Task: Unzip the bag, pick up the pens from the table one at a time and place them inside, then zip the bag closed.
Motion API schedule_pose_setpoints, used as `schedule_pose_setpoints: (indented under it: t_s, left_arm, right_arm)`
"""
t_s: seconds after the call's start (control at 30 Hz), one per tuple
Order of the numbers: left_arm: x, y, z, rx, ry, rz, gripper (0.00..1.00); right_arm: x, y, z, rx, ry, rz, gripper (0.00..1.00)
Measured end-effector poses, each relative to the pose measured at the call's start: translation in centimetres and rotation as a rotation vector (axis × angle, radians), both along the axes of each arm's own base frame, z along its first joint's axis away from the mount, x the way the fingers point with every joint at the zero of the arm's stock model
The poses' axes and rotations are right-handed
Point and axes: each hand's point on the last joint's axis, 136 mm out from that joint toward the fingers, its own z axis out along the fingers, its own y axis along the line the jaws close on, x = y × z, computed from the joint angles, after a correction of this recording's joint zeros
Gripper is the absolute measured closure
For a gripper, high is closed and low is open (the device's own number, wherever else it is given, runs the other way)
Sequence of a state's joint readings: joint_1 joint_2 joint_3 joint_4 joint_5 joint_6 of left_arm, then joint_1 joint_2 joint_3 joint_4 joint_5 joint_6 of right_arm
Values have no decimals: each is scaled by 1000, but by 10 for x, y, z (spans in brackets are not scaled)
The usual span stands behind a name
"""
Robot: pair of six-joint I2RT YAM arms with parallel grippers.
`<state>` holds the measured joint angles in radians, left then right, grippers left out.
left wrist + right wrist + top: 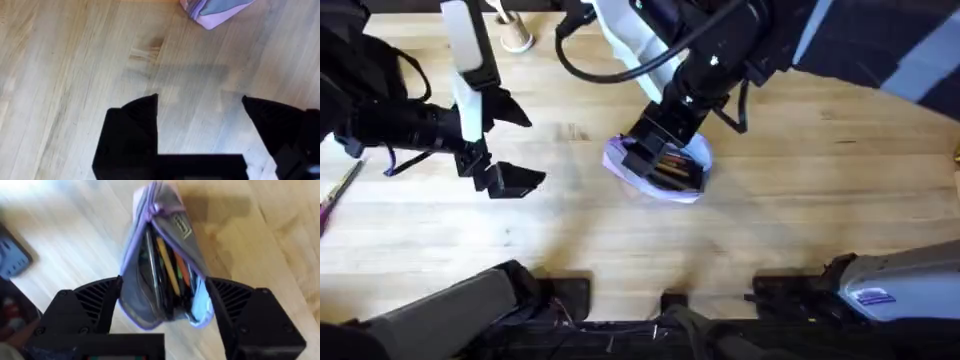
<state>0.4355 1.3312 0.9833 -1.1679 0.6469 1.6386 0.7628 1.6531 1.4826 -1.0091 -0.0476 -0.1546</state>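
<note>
Overhead view: going left to right from my remote seat.
Far left edge: a thin stick with a pink end (334,197) lies right at the table's border, so I've got little margin there.
Left gripper (488,175): it hangs over bare wood at mid-left, fingers spread wide apart, nothing between them. In the left wrist view the gripper (200,107) has only plain planks under it.
Room around it: lots of free table (570,240) in front of and beside that arm, well clear of the bag.
Back edge: a small beige cup with white sticks (514,36) sits near the far rim, well apart from both grippers.
Bag (658,168): the lavender pouch sits around the middle of the table, zipper open.
Pens (167,272): in the right wrist view I see slim sticks inside the open pouch, one tan-yellow, one orange, others dark or silvery.
Right gripper (162,292): fingers straddle the pouch's sides; jaws apart, can't say for sure if they're touching the fabric.
Right side: open wood out to the right edge.
</note>
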Motion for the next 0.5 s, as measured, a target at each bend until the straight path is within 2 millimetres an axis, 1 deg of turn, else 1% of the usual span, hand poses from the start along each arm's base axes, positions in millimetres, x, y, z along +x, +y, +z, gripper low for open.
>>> schedule_pose_setpoints:
  t_s: [0.1,0.23,0.3,0.33,0.4,0.5]
  left_arm:
    - [1,-3,2,-22,-7,-1,8]
    - [6,-6,6,-48,-37,-4,7]
    - [8,-7,4,-68,-31,-4,7]
    - [13,-12,-6,-145,10,-10,7]
    - [15,-16,-11,-190,21,-23,7]
    - [19,-21,-17,-251,19,-55,7]
  right_arm:
    - [11,15,8,82,-28,-49,4]
    - [27,35,20,204,-47,-174,4]
    - [33,42,25,251,-49,-223,4]
    - [43,52,23,299,-33,-301,4]
    - [46,54,14,294,-10,-337,4]
    - [48,54,-6,264,37,-385,4]
